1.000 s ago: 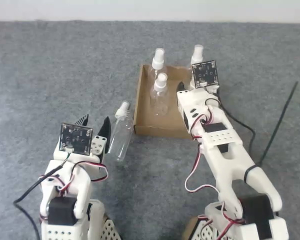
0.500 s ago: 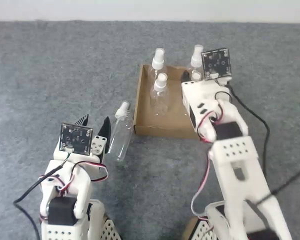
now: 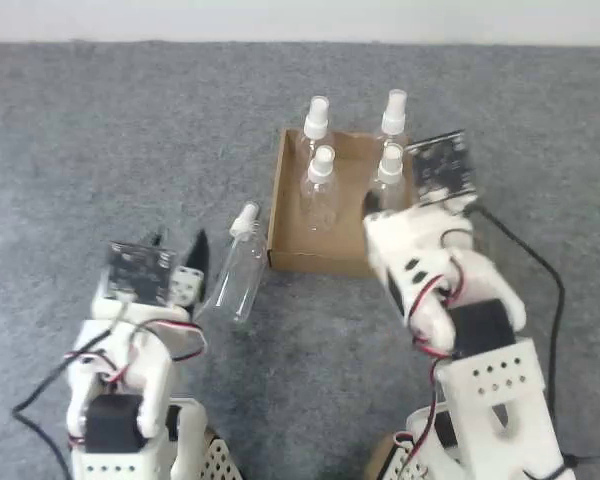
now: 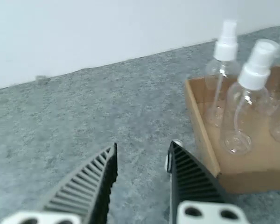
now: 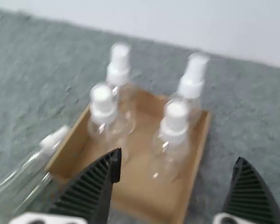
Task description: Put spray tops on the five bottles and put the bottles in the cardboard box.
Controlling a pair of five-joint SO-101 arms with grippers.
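The fifth bottle lies on its side on the grey tabletop, just left of the box. Its spray top seems fitted and points to the far side. Four bottles stand upright in the box with tops on, two at the far wall and two nearer the middle.

The left end effector sits just beside the lying bottle, on its left, with its jaws spread and nothing between them. The right end effector hovers over the near right part of the box, its jaws also spread wide and holding nothing.

The step in hand looks like fetching this last bottle, and the right arm is the one to do it. The jaws should straddle the body about midway along, square across it. A smooth round bottle is likely to roll away if only one finger touches first, so both should close together. Pinching near the neck would probably let the heavier end swing.

Once lifted, the bottle needs tipping upright and carrying over the box's left wall. The bare strip along the near wall looks like the safest landing spot. Lower it there slowly, since a nudge could topple the upright bottles. The left arm would do well to stay clear of that path.
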